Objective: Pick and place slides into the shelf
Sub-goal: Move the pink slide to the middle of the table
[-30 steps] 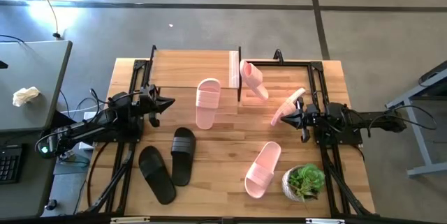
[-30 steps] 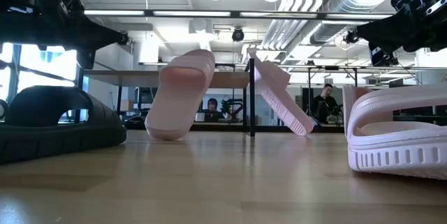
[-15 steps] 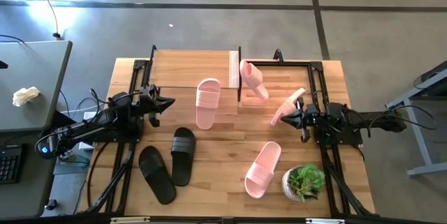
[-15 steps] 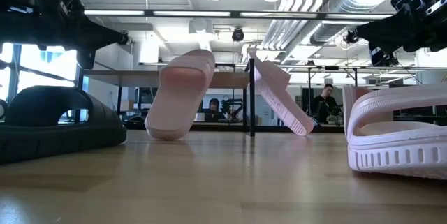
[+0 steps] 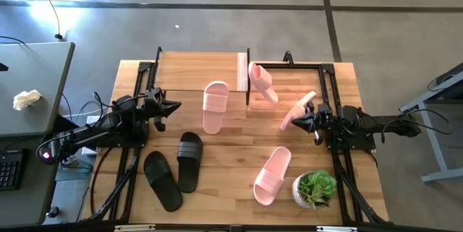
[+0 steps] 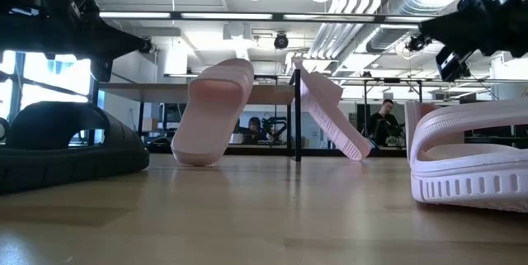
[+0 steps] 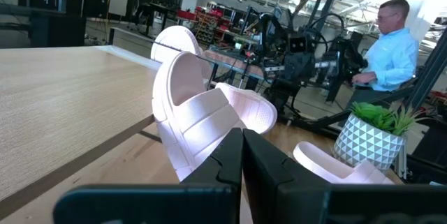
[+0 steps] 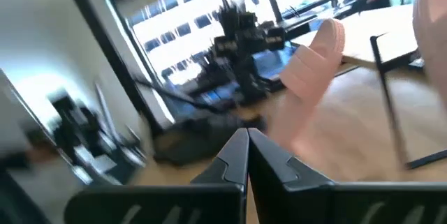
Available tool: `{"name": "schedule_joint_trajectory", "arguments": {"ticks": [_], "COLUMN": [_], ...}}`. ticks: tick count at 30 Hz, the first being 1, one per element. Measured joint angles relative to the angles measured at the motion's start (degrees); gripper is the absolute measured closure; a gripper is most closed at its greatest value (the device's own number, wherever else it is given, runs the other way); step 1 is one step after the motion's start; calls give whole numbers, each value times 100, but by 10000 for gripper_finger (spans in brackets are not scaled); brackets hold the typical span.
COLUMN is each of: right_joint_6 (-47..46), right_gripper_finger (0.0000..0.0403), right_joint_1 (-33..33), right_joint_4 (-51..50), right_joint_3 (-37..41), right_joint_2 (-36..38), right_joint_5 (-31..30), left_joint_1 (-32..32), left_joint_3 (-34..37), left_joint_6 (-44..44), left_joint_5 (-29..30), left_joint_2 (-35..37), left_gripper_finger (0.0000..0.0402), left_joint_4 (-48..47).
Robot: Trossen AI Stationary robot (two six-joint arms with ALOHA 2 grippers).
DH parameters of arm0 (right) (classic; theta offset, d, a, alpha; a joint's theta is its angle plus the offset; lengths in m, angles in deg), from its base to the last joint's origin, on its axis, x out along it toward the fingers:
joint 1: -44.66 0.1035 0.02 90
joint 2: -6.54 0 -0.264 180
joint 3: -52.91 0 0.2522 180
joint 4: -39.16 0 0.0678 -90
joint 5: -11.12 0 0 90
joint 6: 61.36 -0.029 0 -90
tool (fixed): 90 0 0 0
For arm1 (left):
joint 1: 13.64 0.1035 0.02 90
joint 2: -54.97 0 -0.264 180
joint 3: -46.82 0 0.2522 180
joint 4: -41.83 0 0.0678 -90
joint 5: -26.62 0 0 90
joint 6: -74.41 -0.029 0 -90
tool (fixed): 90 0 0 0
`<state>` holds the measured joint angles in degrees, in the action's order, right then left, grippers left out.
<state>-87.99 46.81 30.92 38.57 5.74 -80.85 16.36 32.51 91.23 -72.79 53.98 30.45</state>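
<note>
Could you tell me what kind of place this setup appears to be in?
Probably a robotics lab or workshop: exposed ceiling ducts, a bare concrete floor, and a person standing by equipment racks beyond the wooden table.

High view: you look straight down, whole table (image 5: pixel 231 161), both arms. Low view: tabletop height, level across into room. Wrist views: close, forward past own fingers. All four share leaning pink slide (image 5: pixel 215 106) (image 6: pixel 212 112) (image 7: pixel 199 123) (image 8: pixel 314 60).

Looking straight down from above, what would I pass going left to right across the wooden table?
Left claw → black slides → pink slide leaning on the shelf → pink slide lying flat → potted plant.
</note>
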Motion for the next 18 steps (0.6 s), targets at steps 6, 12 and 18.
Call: {"name": "schedule_joint_trajectory", "arguments": {"ticks": [6,12,18], "right_joint_6": [-1881,-3024,-3698], "right_gripper_finger": [402,402,397], "right_joint_1": [0,-74,-831], "right_joint_4": [822,1278,1208], "right_joint_3": [0,-2,-154], "right_joint_2": [2,2,-213], "right_joint_5": [-335,-1538,-1138], "left_joint_1": [-2,-2,-2], "left_joint_3": [2,2,2], "left_joint_6": [2036,3978,4353], "left_joint_5": [-167,317,341], "left_joint_2": [-1,-1,1], "left_gripper_finger": [401,401,401], "left_joint_4": [271,789,1289]}}
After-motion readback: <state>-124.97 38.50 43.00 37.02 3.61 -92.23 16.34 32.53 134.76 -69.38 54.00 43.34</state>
